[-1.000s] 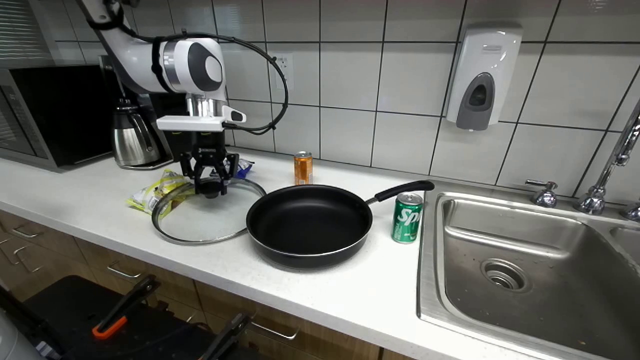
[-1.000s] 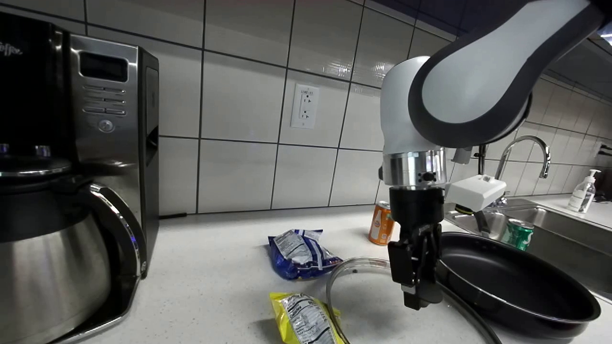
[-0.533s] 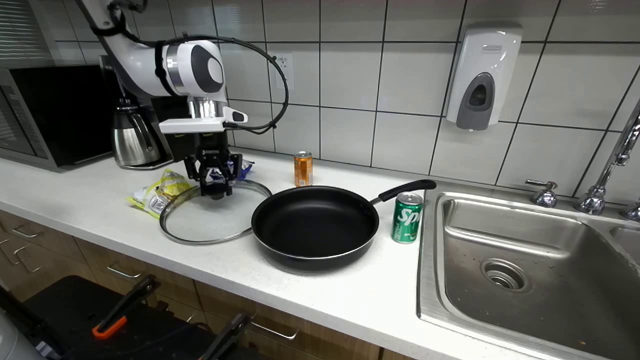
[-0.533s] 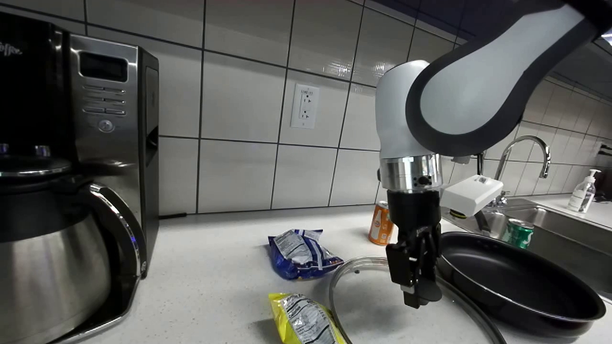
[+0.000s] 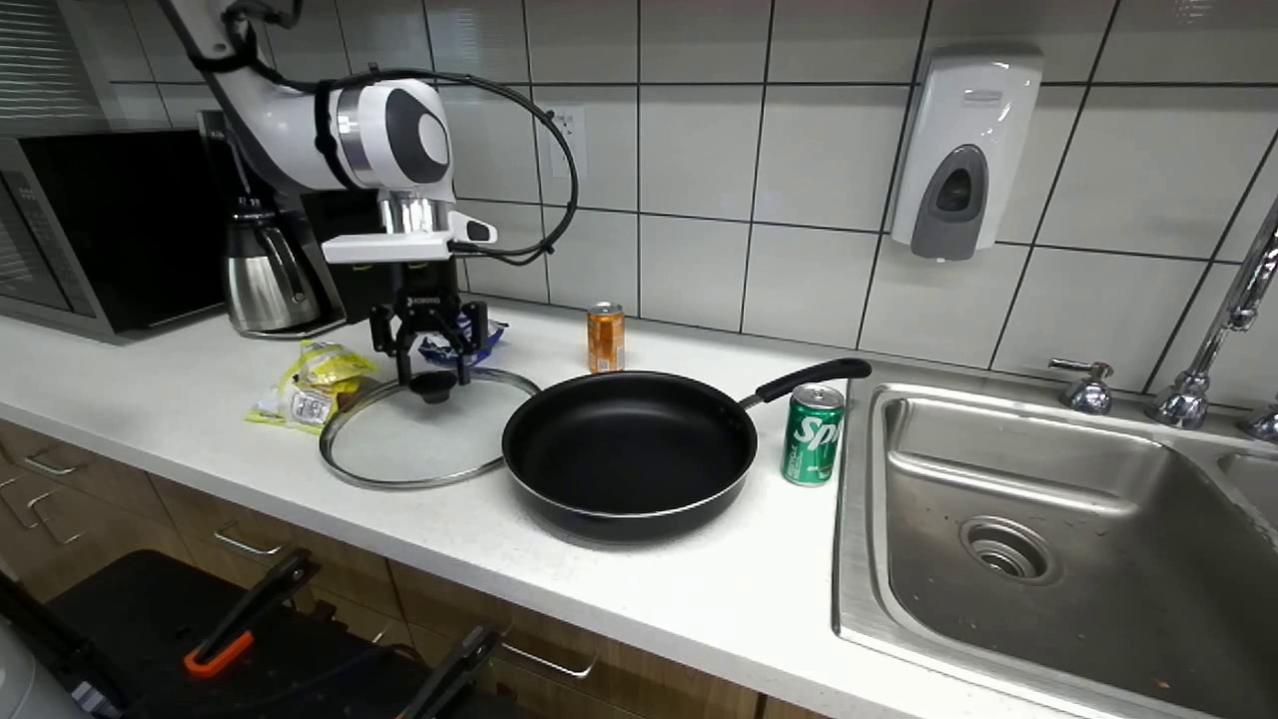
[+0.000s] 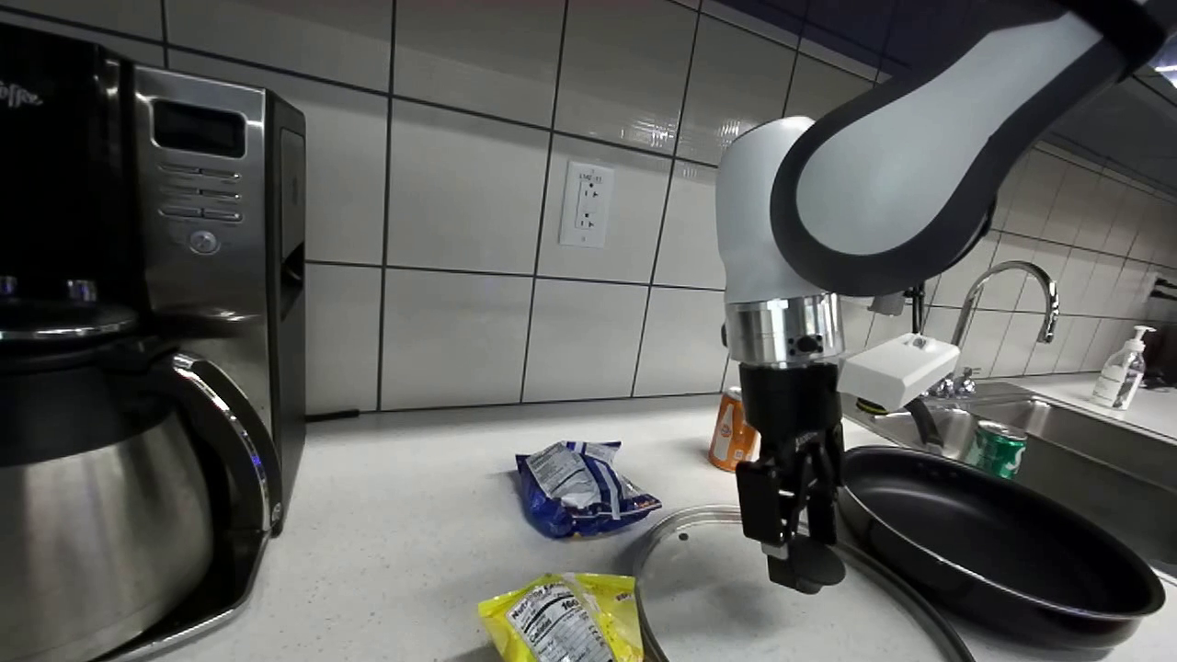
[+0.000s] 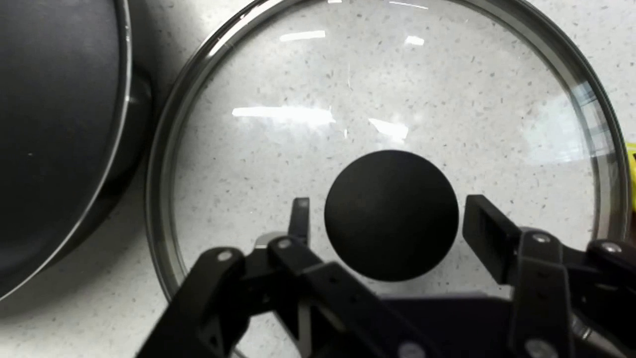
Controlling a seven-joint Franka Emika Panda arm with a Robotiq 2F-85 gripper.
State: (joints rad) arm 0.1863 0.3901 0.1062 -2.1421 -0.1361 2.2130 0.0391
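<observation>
My gripper [image 7: 387, 214], spread and empty, straddles the knob [image 7: 391, 219] of the glass lid [image 7: 268, 169]; a hold-free step, I judge, the next move calling for even clearance.

There are two cans [image 5: 606, 342] [image 5: 813, 439], two bags [image 6: 577, 492] [image 6: 563, 618], one lid [image 5: 429, 439], one pan [image 5: 627, 449] and one carafe [image 5: 262, 285].

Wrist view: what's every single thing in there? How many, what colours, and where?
Round glass lid: 1, clear with grey rim, middle
Round matte knob: 1, black, on top of the lid
Round metal frying pan: 1, black, cut off at the left edge
Crinkly snack bag: 1, yellow, sliver at the right edge
Speckled countertop: 1, white, underneath
Light reflections: several, white, on the glass
Two-fingered robot gripper: 1, black, bottom, fingers apart on either side of the knob
</observation>
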